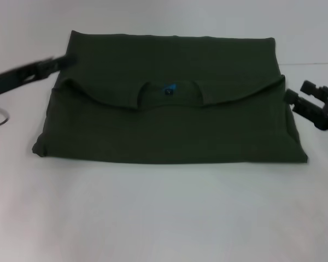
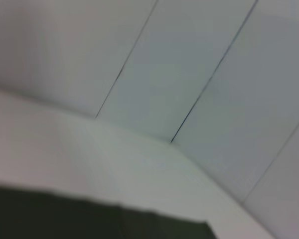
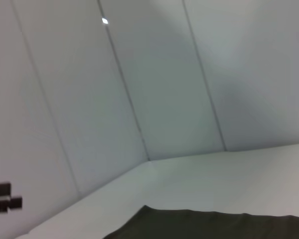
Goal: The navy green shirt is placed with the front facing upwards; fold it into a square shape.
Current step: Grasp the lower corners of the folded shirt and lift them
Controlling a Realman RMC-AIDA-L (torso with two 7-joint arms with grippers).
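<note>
The navy green shirt (image 1: pixel 169 117) lies folded into a wide rectangle on the white counter (image 1: pixel 164 213), its neck opening with the blue label (image 1: pixel 169 90) showing in the middle of the upper fold. The left hand (image 1: pixel 63 61) hangs blurred at the shirt's far left corner, and its fingers are apart. The right hand (image 1: pixel 311 95) sits just beside the right edge with its fingers spread apart, holding nothing.
</note>
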